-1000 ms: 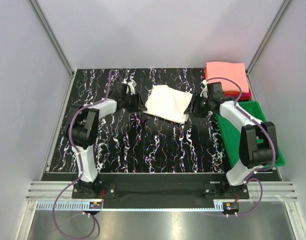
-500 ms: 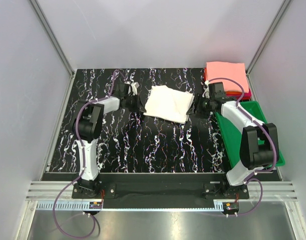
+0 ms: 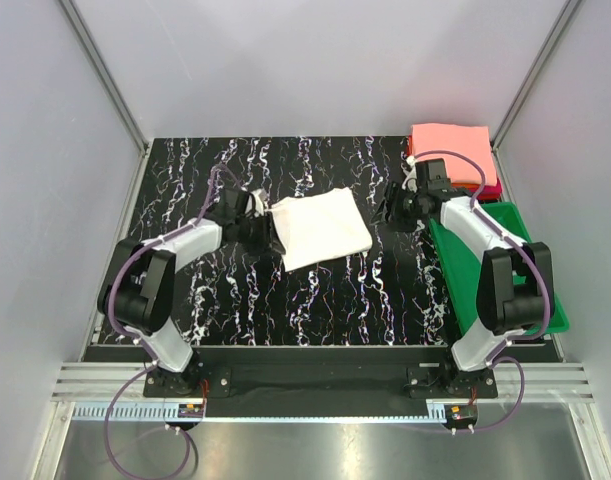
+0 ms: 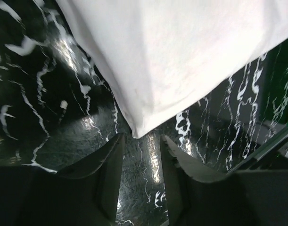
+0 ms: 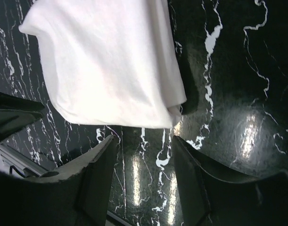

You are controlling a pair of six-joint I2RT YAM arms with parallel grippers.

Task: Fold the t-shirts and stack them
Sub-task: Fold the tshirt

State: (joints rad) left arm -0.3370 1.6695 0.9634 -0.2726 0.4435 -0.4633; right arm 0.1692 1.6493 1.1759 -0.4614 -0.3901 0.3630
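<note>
A folded cream-white t-shirt (image 3: pixel 322 230) lies flat in the middle of the black marbled table (image 3: pixel 315 300); no print shows. My left gripper (image 3: pixel 274 234) sits at its left edge, open. In the left wrist view the t-shirt's corner (image 4: pixel 181 61) ends just ahead of the gripper (image 4: pixel 141 141), with nothing between the fingers. My right gripper (image 3: pixel 388 212) stands open a little to the right of the t-shirt. The right wrist view has the t-shirt (image 5: pixel 111 61) beyond the empty open gripper (image 5: pixel 144 143). A stack of folded t-shirts (image 3: pixel 450 150), salmon-pink on top, rests at the back right.
A green plastic tray (image 3: pixel 505 262) stands at the right edge under the right arm. Grey walls close in the table on three sides. Both arm bases stand at the near edge.
The white t-shirt has slid toward the near left and turned a little. My left gripper came nearer with it and now stands open at its edge. The right gripper barely moved.
</note>
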